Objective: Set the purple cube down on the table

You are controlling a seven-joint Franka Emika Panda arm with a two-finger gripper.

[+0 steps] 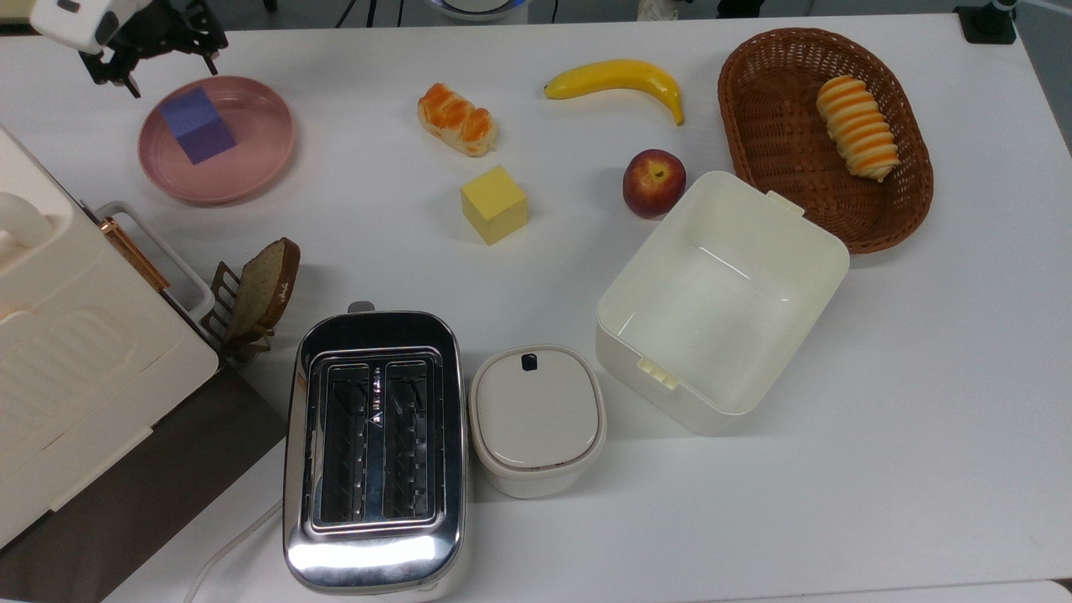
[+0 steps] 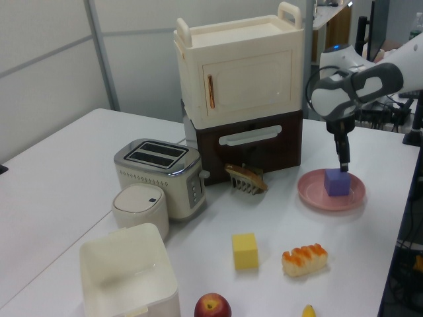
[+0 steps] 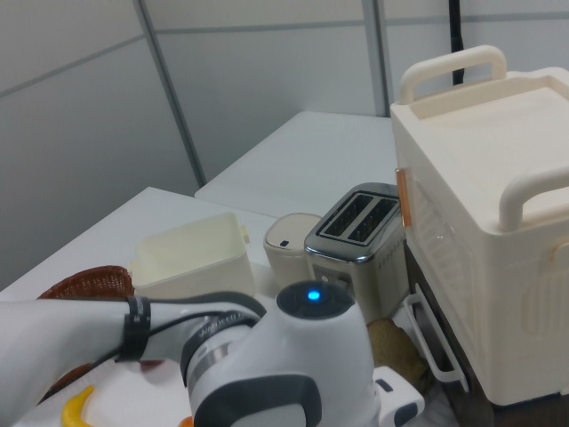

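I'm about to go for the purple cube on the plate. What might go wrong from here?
1. The purple cube sits off-centre on the pink plate, toward the top view's left rim; a descending finger may strike the rim and shift the plate.
2. The end effector hovers just beside the cube in the top view, so a straight descent may clip a cube edge.

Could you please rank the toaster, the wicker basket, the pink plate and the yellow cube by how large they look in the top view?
1. Toaster
2. Wicker basket, close behind the toaster, so that pair is uncertain
3. Pink plate
4. Yellow cube
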